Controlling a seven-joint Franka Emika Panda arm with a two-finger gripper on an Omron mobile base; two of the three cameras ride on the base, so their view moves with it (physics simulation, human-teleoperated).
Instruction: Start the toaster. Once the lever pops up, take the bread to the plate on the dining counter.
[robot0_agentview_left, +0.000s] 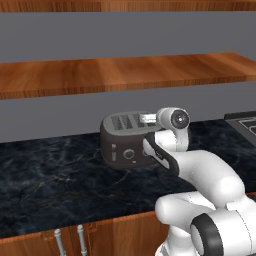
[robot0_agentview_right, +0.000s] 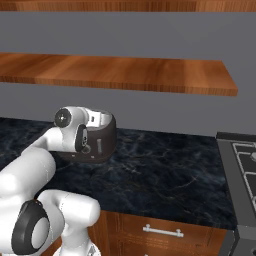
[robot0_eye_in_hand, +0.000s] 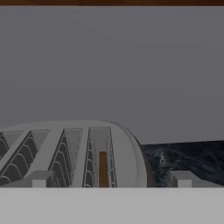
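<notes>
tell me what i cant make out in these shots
- Gripper: open in the hand view, but the bottom edge cuts off all except its tips.
- Toaster: the arm covers its right front in the left base view and most of it in the right base view.
- Bread: a brown edge sits deep in the rightmost slot in the hand view; the slot walls hide the rest.

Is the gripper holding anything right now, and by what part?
Nothing is held. The gripper is open above the toaster; the bread sits untouched in a slot.
</notes>
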